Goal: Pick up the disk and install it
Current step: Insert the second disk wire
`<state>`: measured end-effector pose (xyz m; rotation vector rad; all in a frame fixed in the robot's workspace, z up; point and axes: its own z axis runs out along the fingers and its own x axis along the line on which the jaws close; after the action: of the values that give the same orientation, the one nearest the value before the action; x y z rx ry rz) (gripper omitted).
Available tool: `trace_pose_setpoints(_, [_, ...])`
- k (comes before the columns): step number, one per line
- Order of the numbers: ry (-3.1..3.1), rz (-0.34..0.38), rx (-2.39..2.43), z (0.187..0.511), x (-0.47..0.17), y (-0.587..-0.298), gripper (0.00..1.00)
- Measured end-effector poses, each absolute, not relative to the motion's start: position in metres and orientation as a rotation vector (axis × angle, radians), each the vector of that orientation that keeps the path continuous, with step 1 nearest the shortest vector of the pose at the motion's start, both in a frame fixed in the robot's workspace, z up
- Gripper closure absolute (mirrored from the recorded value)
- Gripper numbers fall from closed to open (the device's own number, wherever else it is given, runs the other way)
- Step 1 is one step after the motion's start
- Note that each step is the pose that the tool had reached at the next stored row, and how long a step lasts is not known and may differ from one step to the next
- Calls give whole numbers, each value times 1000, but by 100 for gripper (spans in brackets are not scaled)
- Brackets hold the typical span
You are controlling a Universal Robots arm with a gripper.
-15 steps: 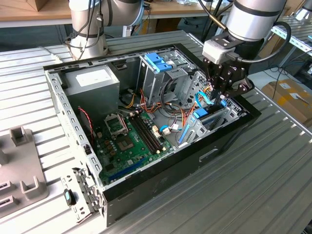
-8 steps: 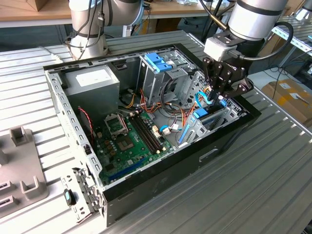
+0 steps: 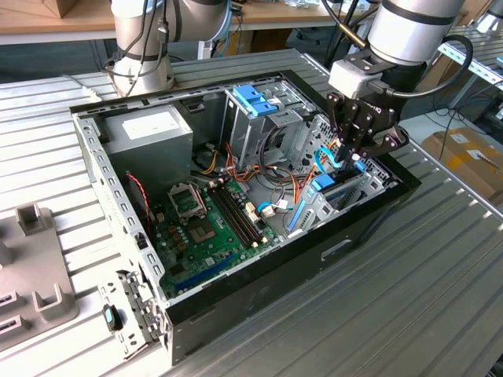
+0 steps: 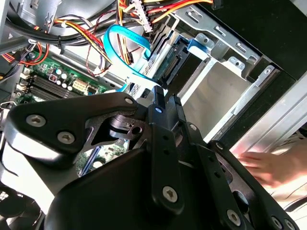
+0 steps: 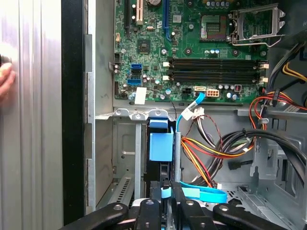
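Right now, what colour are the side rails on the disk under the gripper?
Bright blue, framing the dark disk; clearest in the first wrist view, just beyond the gripper.

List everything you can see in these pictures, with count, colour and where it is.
Computer case: one, black, open on the ribbed metal table.
Motherboard: one, green, on the case floor.
Power supply: one, grey, in the case's far corner.
Drive cage latch: one, blue, topping the tall metal cage.
Disk: one, dark with blue rails, standing on edge in the bay by the case wall, under the gripper.
Data cable: blue, looping near the disk.
Grey fixture: on the table at the exterior view's left.
Person's hand: one, outside the case.
Gripper: one, black, above the disk.
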<state>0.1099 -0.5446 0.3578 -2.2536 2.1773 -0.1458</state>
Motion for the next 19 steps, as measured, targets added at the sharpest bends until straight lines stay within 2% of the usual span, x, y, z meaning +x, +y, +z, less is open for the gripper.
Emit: trace_pose_setpoints(19, [1794,-143,-2553,359,110,-544,76])
